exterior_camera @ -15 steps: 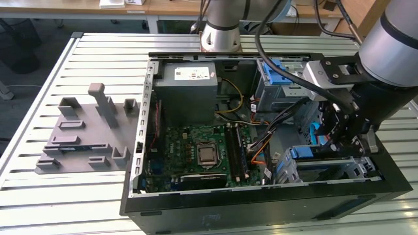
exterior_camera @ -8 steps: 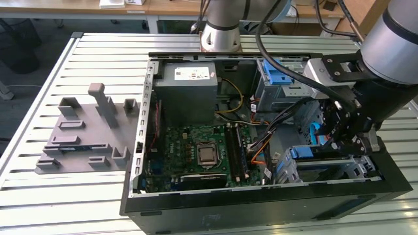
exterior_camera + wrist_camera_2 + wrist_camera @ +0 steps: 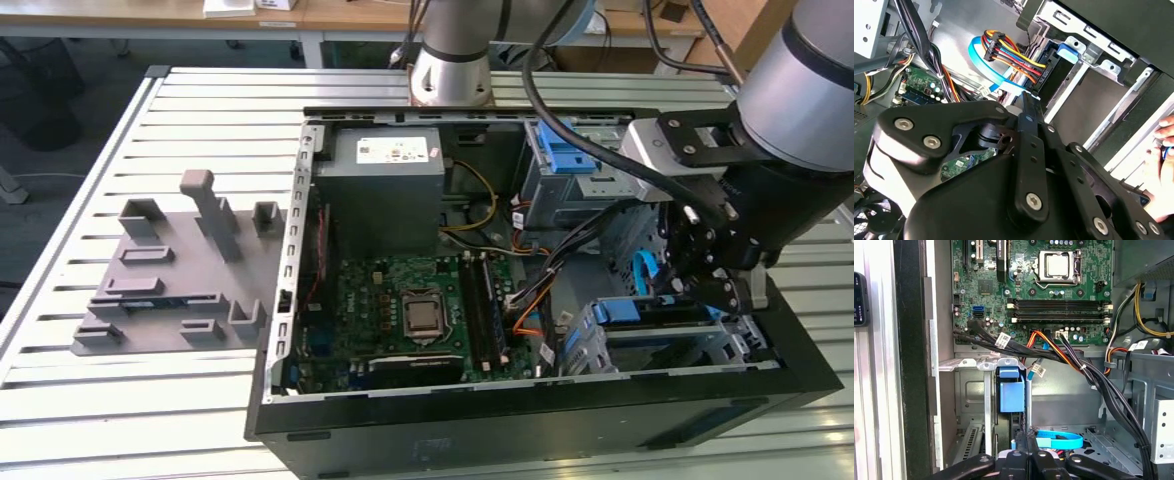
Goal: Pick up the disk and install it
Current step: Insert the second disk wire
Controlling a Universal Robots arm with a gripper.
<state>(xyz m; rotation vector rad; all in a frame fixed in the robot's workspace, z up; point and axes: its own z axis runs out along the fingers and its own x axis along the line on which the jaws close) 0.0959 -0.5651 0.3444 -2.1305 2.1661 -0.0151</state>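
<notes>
Disk, flat with a blue plastic bracket (image 3: 650,312), sits edge-up in the silver metal drive cage (image 3: 727,345) of the open black computer case (image 3: 534,420), directly beneath the black hand (image 3: 714,280). In the first wrist view the bracket (image 3: 1011,392) lies just ahead of the fingertips (image 3: 1026,447). Fingers appear pressed together, gripping nothing. Green motherboard (image 3: 414,310) lies well beyond the hand.
</notes>
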